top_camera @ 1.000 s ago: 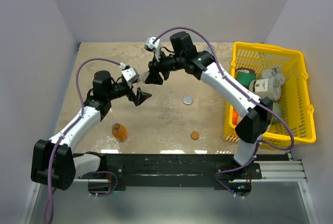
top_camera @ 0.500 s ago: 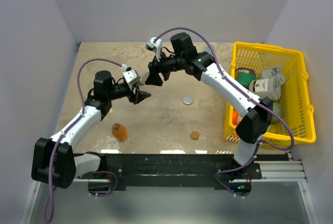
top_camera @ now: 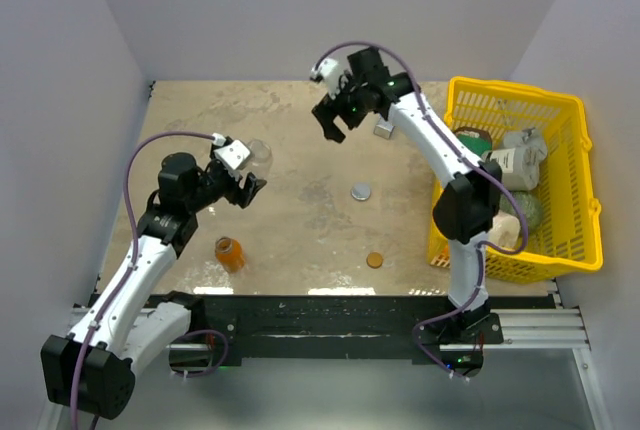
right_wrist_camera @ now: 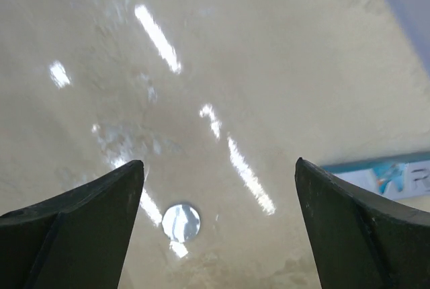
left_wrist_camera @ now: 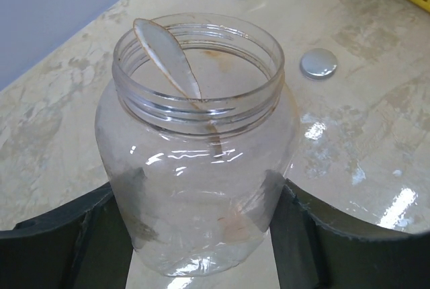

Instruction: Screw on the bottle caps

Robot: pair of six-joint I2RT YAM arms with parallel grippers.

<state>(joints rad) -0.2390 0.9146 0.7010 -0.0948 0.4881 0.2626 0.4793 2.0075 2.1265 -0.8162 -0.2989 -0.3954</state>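
The clear bottle (left_wrist_camera: 198, 148) stands uncapped between the fingers of my left gripper (left_wrist_camera: 201, 195), which is shut on its lower body; from above the clear bottle (top_camera: 258, 153) shows just past the left gripper (top_camera: 242, 186) at the table's left. The orange bottle (top_camera: 230, 253) stands uncapped near the front left. A silver cap (top_camera: 361, 191) lies mid-table, and the silver cap (right_wrist_camera: 181, 222) also shows below my right gripper (right_wrist_camera: 218, 164). The right gripper (top_camera: 335, 122) hangs open and empty over the far middle. The brownish-orange cap (top_camera: 374, 260) lies near the front.
A small grey and teal bar (top_camera: 383, 130) lies close to the right gripper at the back. A yellow basket (top_camera: 575, 190) with bigger containers fills the right side. Walls close the table at the left and back.
The right gripper opened and drew back toward the far right. The left gripper closed on the clear bottle and moved left with it.
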